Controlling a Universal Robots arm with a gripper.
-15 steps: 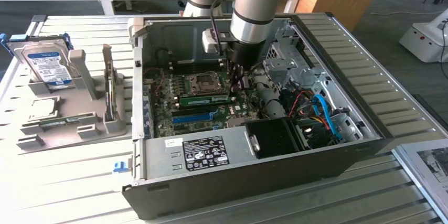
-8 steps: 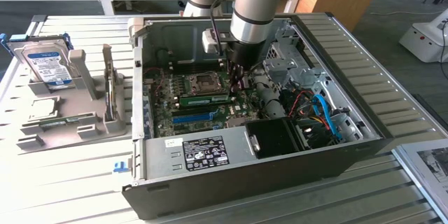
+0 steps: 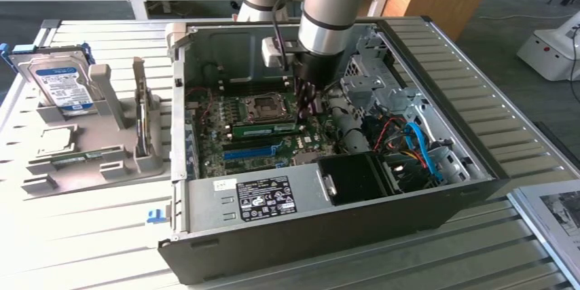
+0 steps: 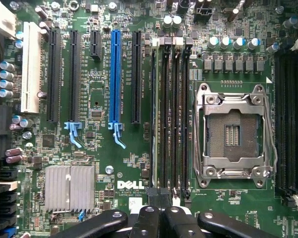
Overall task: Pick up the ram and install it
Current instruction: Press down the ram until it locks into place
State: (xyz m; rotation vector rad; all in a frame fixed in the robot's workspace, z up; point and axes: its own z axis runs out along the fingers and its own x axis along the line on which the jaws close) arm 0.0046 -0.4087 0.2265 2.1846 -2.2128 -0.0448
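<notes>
Inside the open computer case (image 3: 327, 195) lying on the slatted desk (image 3: 91, 236), the arm reaches straight down and its claw (image 3: 303, 100) hangs over the motherboard (image 3: 263, 134), just beside the silver processor socket (image 3: 265, 105). The claw's fingers are pressed together; in the wrist view the black linkages of the claw (image 4: 156, 220) sit tight against one another with no gap showing between them. Whether they pinch anything I cannot tell, since the fingertips are hidden.

A green stick, the ram (image 3: 265, 128), lies in the exterior view across the board just below the socket, just to the left of the claw's tip. How far it is seated cannot be made out from that view. In the wrist view the row of black memory slots (image 4: 170, 119) runs beside the processor socket (image 4: 233, 130), and the slot lined up with the claw shows a thin edge along its length, though it is too fine to be sure what it is.

The blue expansion slot (image 4: 115, 79) stands further from the socket, with a finned silver heatsink (image 4: 69, 187) near it. To the exterior view's left, right beside the case, a grey holder (image 3: 91, 147) carries a hard drive (image 3: 59, 85) standing upright.
</notes>
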